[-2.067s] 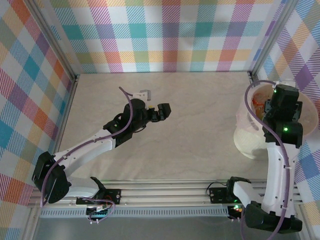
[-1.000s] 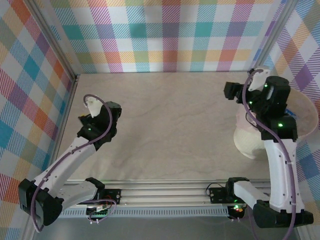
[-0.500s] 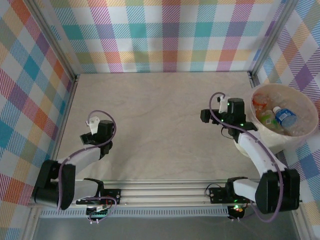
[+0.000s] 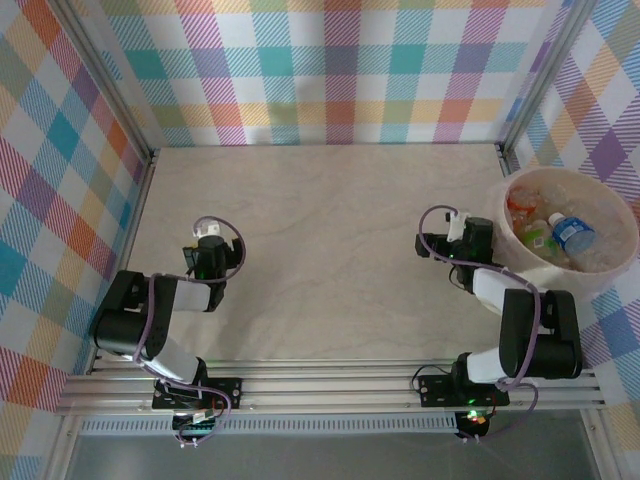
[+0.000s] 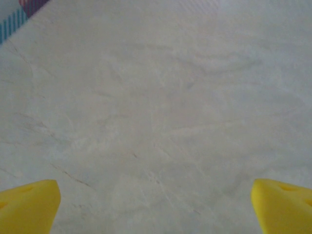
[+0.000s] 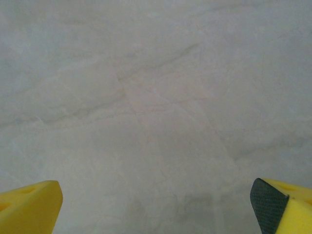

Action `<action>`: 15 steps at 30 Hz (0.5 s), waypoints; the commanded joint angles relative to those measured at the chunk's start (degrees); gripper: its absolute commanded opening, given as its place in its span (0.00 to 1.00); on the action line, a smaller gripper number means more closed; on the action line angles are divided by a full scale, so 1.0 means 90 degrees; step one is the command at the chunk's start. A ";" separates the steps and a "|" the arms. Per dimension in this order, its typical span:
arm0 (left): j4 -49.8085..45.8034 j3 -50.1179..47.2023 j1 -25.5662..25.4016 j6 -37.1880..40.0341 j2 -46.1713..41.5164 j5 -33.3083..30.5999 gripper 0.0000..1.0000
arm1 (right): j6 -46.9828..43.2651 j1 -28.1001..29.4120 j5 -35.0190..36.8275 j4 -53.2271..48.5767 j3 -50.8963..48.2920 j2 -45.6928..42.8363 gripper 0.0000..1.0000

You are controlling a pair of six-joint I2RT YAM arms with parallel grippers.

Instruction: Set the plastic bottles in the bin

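The bin (image 4: 590, 278), a round cream bucket, stands at the table's right edge. Several plastic bottles lie inside it: one with a white cap and blue label (image 4: 570, 233), one with an orange-red label (image 4: 519, 205) and one with a green label (image 4: 535, 238). My right gripper (image 4: 462, 240) hangs just left of the bin, pointing down at bare table. In the right wrist view its yellow fingertips (image 6: 29, 207) stand far apart, the right gripper (image 6: 156, 207) open and holding nothing. My left gripper (image 4: 208, 258) is folded back at the left, and the left gripper (image 5: 156, 207) is open over bare table.
Plaid walls with aluminium posts (image 4: 120, 95) enclose the table on three sides. The aluminium base rail (image 4: 330, 385) runs along the near edge. Both arms sit folded close to their bases.
The right arm has come away from the bin and folded down beside it. The left arm has drawn back toward its base. The bin's contents now show uncovered.
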 commanded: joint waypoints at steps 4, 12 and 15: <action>0.0728 -0.0021 0.0212 0.0056 -0.0029 0.0331 1.00 | 0.0084 -0.0040 -0.0378 0.2281 -0.0473 0.0288 1.00; 0.0716 -0.0014 0.0217 0.0074 -0.0028 0.0340 1.00 | 0.0218 0.0037 0.0123 0.3354 -0.0821 0.0798 1.00; 0.0700 -0.0004 0.0213 0.0065 -0.0022 0.0348 1.00 | 0.0135 0.0160 0.0341 0.3259 -0.0804 0.0783 1.00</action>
